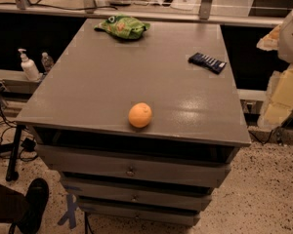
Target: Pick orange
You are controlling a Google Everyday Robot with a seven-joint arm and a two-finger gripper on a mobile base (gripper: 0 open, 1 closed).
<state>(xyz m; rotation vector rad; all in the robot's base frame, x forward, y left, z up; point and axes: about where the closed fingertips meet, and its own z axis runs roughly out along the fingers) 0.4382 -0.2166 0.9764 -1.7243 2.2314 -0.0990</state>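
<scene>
The orange is a small round yellow-orange fruit. It sits on the grey cabinet top near the front edge, a little left of centre. My gripper shows as pale cream and yellow shapes at the right edge of the camera view. It is close to the camera, well to the right of the orange and apart from it. Nothing is seen in its hold.
A green snack bag lies at the back left of the top and a dark blue packet at the back right. Drawers sit below the top. A pump bottle stands on a ledge to the left. A dark shoe is on the floor.
</scene>
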